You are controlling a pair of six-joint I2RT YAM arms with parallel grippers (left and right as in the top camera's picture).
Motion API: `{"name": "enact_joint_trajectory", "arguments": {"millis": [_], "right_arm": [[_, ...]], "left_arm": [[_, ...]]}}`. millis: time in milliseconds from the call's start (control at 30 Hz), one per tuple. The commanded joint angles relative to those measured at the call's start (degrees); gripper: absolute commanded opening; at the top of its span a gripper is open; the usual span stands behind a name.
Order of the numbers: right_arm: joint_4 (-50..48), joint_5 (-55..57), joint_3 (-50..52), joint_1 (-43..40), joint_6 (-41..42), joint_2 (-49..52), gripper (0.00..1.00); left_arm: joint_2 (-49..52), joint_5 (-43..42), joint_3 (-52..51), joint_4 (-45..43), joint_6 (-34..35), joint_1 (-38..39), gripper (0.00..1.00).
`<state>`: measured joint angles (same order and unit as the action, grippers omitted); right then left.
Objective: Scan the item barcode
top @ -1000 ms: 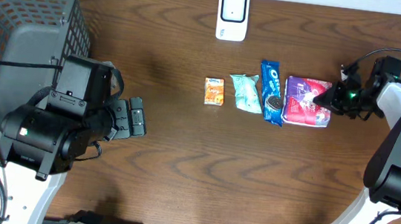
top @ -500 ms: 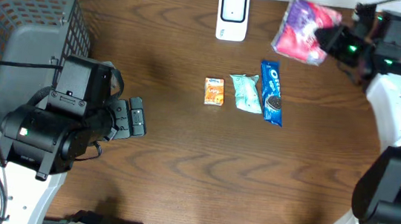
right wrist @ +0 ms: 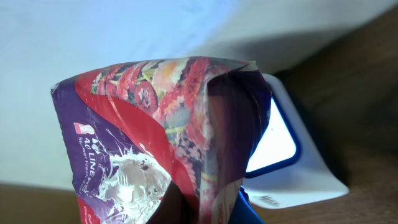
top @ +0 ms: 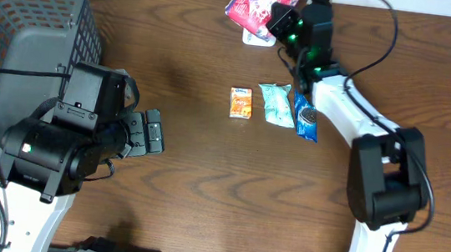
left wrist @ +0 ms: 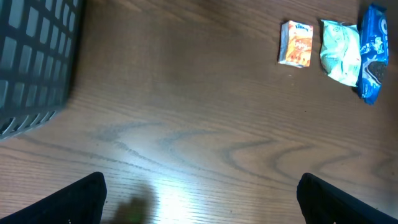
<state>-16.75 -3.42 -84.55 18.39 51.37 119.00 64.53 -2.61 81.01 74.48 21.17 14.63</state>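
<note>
A purple and red flowered packet [top: 260,0] hangs in the air at the table's far edge, with my right gripper [top: 284,20] shut on it. The packet covers most of the white barcode scanner [top: 259,38]. In the right wrist view the packet [right wrist: 149,124] fills the middle, and the scanner [right wrist: 298,168] with its blue-rimmed window shows just behind it. My right fingers are hidden under the packet's folds. My left gripper [top: 152,131] stands open high over bare wood at the left, its dark fingertips [left wrist: 81,199] far apart and nothing between them.
An orange carton [top: 241,102], a pale green packet [top: 276,104] and a blue biscuit pack [top: 305,115] lie in a row mid-table. They also show in the left wrist view: orange carton [left wrist: 296,51], green packet [left wrist: 339,51], blue pack [left wrist: 373,53]. A grey wire basket [top: 16,37] fills the left.
My right arm lifted the flowered packet from the row at the right and swung it left along the far edge until it came over the scanner. The left arm stayed still.
</note>
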Motion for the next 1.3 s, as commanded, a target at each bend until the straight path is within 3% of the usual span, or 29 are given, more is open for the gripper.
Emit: {"name": "enact_joint_trajectory", "arguments": {"millis": [0,333,567,767,967,1267], "right_arm": [[-1.5,9.1,-0.3,-0.1,4.5,3.5,0.01],[-1.3,3.8,-0.7,-4.2,3.6,3.7,0.01],[-0.2,-1.9,-0.9,-12.1,-0.6,-1.1,0.01],[19.2,2.9,-0.9,-21.1,-8.7,-10.6,0.01],[39.8,20.2,-0.9,-26.6,-9.5,-16.2,0.01],[50.5,29.5,-0.8,-35.3,-9.5,-14.8,0.01]], "left_arm": [[0.2,0.7,0.2,0.1,0.3,-0.2,0.98],[0.2,0.7,0.2,0.1,0.3,-0.2,0.98],[0.2,0.7,0.2,0.1,0.3,-0.2,0.98],[0.2,0.7,0.2,0.1,0.3,-0.2,0.98],[0.2,0.7,0.2,0.1,0.3,-0.2,0.98],[0.2,0.7,0.2,0.1,0.3,-0.2,0.98]]}}
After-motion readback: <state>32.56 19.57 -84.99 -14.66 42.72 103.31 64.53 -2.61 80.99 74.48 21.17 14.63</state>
